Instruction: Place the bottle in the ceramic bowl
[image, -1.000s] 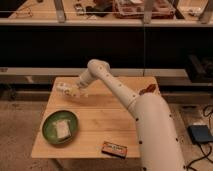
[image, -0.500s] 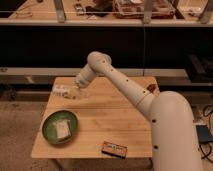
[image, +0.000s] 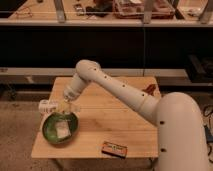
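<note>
The claw (image: 65, 106) hangs just above the green ceramic bowl's (image: 48, 132) far rim, bottle (image: 47, 106) just beside it; its grip cannot be told.

Gripper (image: 64, 106) above ceramic bowl (image: 49, 131) rim; pale block (image: 62, 129) inside; bare tabletop (image: 115, 120) rightward.
</note>
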